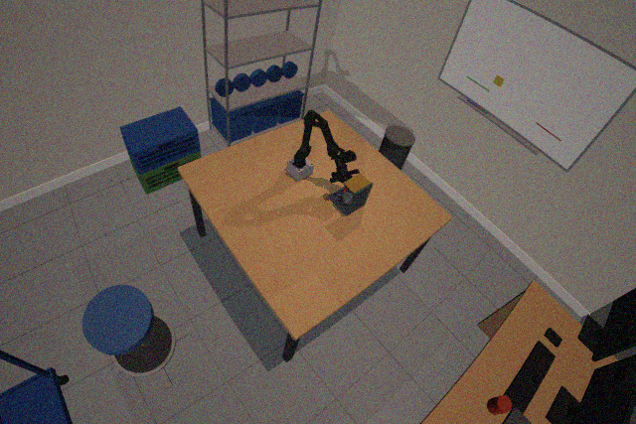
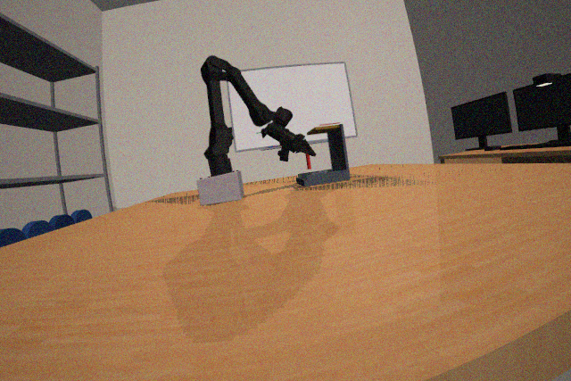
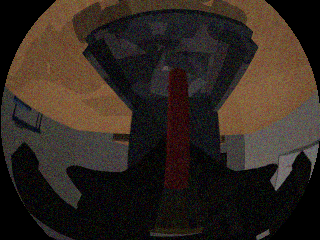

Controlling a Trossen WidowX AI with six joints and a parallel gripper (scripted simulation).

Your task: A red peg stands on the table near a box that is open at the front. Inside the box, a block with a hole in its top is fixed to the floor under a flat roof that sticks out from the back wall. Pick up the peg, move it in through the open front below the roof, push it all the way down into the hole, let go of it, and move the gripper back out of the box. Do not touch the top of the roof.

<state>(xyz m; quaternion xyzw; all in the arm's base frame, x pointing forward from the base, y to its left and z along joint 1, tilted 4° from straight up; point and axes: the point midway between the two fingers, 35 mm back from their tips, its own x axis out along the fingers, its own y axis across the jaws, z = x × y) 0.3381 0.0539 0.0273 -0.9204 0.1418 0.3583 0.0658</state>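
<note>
The red peg (image 1: 345, 190) (image 2: 309, 161) (image 3: 178, 120) is nearly upright and held above the box floor. My gripper (image 2: 313, 153) (image 3: 173, 141) is shut on its upper part, lower than the roof and near the roof's front edge. The dark grey box (image 1: 353, 207) (image 2: 322, 178) (image 3: 170, 21) has its open front toward the arm. The flat yellow roof (image 1: 358, 184) (image 2: 325, 128) sticks out from the back wall. The greyish block (image 1: 347, 198) is inside; in the wrist view the peg's lower end overlaps it. The hole is not clearly visible, and I cannot tell whether they are lined up.
The box stands on the wooden table (image 1: 308, 255) (image 2: 322, 275), in front of the arm's pale base (image 1: 299, 169) (image 2: 220, 188). The box's low side walls flank the peg in the wrist view, with its upright back wall (image 2: 337, 151) beyond.
</note>
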